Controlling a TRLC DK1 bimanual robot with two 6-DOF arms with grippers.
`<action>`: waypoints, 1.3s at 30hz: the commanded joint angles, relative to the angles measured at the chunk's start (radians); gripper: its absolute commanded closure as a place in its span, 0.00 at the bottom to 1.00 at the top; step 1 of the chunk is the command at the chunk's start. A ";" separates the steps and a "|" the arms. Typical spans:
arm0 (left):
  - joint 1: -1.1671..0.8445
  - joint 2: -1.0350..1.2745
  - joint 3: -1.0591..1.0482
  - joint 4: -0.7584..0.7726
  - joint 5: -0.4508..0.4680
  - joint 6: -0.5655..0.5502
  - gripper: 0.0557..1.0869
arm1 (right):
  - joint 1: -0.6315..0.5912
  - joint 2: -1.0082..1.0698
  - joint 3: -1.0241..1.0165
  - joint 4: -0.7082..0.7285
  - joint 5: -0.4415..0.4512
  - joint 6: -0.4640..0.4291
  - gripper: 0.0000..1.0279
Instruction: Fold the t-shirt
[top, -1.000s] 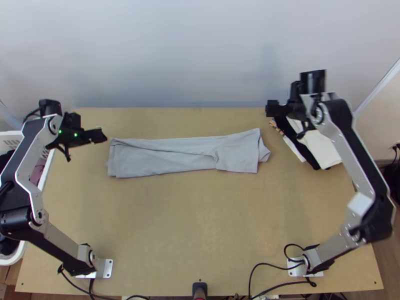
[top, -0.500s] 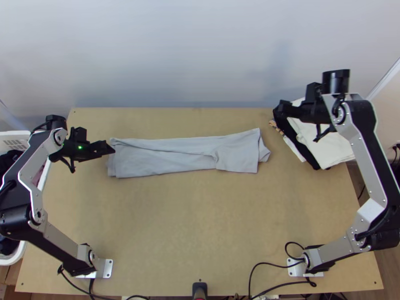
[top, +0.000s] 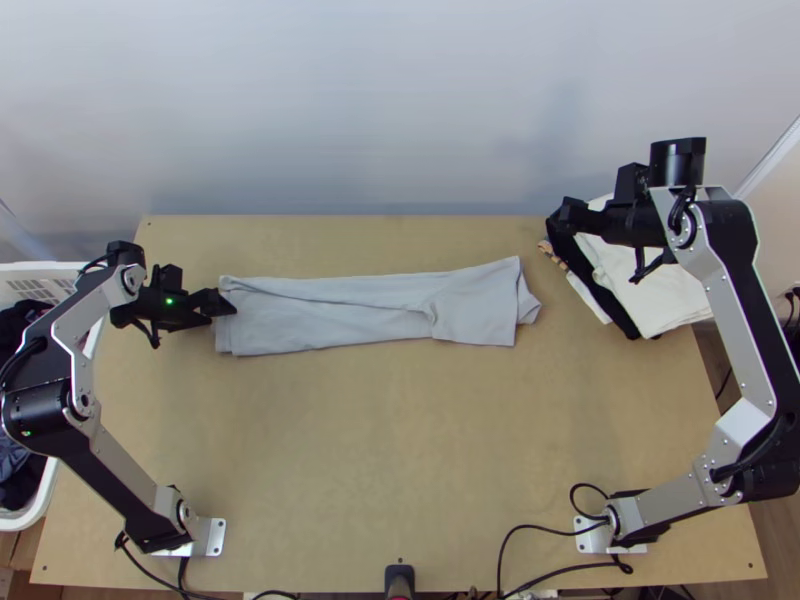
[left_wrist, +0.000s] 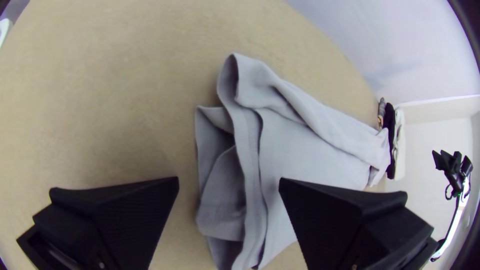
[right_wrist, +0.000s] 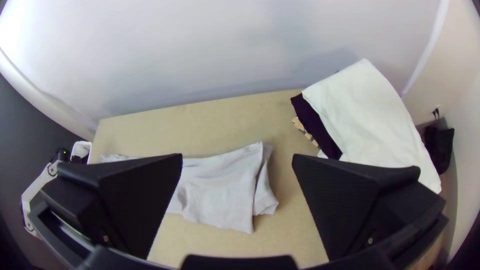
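Pale grey wall (top: 380, 110) rises behind a light wooden table (top: 400, 450). At the table's left, the left gripper (top: 226, 303) is unclenched at the end of the grey t-shirt (top: 340, 312), one finger seen against bare wood and the other against the cloth; whether they touch it, I cannot tell. Beside the dark edge of the clothes pile (top: 650, 295), the right gripper (top: 563, 214) is parted wide too, grasping nothing. The t-shirt lies folded into a long strip across the table's far half, its layers loose at the left end, a small flap poking out at the right. The pile, at far right, has white cloth on top, dark beneath. Off the left edge stands a white basket (top: 22, 520) of clothes
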 joint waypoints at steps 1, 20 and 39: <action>-0.036 0.059 -0.022 -0.001 0.015 -0.010 0.05 | -0.004 -0.039 -0.013 -0.004 -0.003 0.019 0.04; -0.128 0.062 -0.080 0.077 -0.053 -0.106 0.96 | -0.003 -0.074 -0.035 -0.004 -0.003 0.018 0.04; 0.372 -0.097 0.207 -0.408 -0.076 0.270 0.96 | -0.012 -0.112 -0.134 0.005 -0.004 0.008 0.04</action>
